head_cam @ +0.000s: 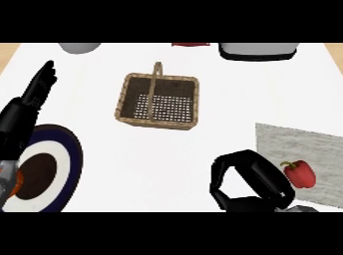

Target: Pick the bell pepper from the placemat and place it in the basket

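Your counter (167, 159), as it stood at this moment, carried the following. Item one: a woven basket (160, 124) with a handle across its top, near the middle of the counter and somewhat toward the far edge, with nothing visible inside it. Item two: a grey placemat (307, 144) at the near right corner, lying at a slight angle to the edges. Item three: a red bell pepper (300, 174) with a green stem, lying on the placemat's near left part, well apart from the basket. Item four: your right hand (222, 182), at the near edge just left of the pepper, its fingers and thumb bowed into a wide arch with bare counter showing through the gap; it had hold of nothing, and whether a fingertip touched the pepper could not be told. Item five: your left hand (40, 84), along the left edge, fingers straight and pointing toward the far edge, holding nothing. Item six: a plate (70, 149) with a dark blue rim and a brown centre at the near left corner, partly hidden by your left forearm. Item seven: a grey bowl (79, 47), cut off at the far edge toward the left corner.
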You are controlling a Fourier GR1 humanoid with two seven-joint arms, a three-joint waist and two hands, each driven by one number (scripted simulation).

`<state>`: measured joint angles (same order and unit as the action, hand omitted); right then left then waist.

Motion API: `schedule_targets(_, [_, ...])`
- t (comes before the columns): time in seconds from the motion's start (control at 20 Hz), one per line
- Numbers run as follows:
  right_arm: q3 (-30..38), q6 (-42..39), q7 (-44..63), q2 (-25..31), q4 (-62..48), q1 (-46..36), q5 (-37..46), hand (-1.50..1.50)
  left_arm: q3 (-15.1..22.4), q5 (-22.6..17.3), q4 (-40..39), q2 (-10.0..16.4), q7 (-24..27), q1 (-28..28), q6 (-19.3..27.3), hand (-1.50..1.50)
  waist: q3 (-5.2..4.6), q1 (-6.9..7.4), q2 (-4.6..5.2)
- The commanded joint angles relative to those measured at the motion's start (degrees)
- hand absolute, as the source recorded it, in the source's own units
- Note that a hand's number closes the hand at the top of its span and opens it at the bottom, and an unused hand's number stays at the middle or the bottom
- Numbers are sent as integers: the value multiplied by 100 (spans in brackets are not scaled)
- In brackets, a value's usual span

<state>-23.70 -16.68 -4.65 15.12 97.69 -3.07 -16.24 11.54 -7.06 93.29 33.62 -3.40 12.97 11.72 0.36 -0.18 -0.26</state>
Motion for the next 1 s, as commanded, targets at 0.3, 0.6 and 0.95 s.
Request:
schedule_targets(0.3, [-187, 789, -818, 854, 2294, 988, 2466, -150, -304, -100, -393, -51, 403, -332, -88, 0, -52, -223, -59])
schedule_targets(0.6, [715, 420, 487, 2434, 3292, 492, 3839, -150, -138, -46, -203, -175, 203, -315, -40, 0, -72, -264, -101])
schedule_targets(0.95, [938, -1731, 1379, 4342, 3774, -74, 3845, -150, -185, -36, -346, -169, 549, -359, -197, 0, -81, -44, -11])
